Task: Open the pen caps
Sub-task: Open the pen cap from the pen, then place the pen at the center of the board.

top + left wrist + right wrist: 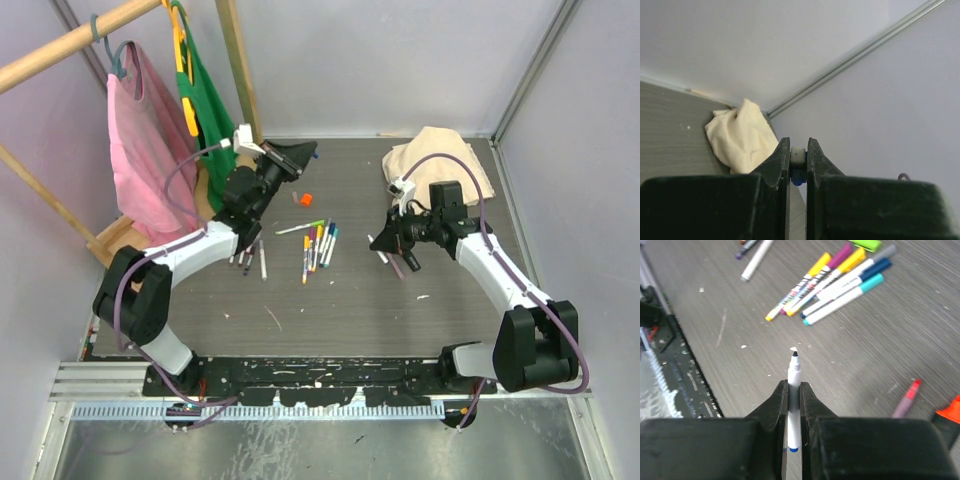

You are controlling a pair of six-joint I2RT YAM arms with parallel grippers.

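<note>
Two robot arms work over a dark grey, wood-grained bench (pixel 350 320). The right hand (pixel 794 386), toward the right side of the bench, is clamped on a white pen (pixel 794 372). The pen's dark tip is bare and points away from the hand. The left hand (pixel 798 147) is raised near the far edge, left of centre. It is closed on a tiny white-and-blue piece (pixel 798 167), probably that pen's cap, though only a sliver shows between the fingers.

So the held pen and two lying near it look opened, and most of the job appears to remain. A cluster of capped pens (pixel 318 245) lies at the bench's centre, with caps in yellow, magenta, grey, dark blue and teal all in place. A few more pens (pixel 250 260) lie toward the left edge, too small to tell whether they are capped. A small orange piece (pixel 305 200) sits loose between the cluster and the far edge.

White specks dot the bench. A crumpled cream cloth (pixel 440 160) fills the far right corner. At the far left corner, a wooden rack (pixel 60 55) holds a pink garment (pixel 145 150) and a green garment (pixel 205 110). The walls (pixel 400 60) are pale lilac panels with metal framing strips.
</note>
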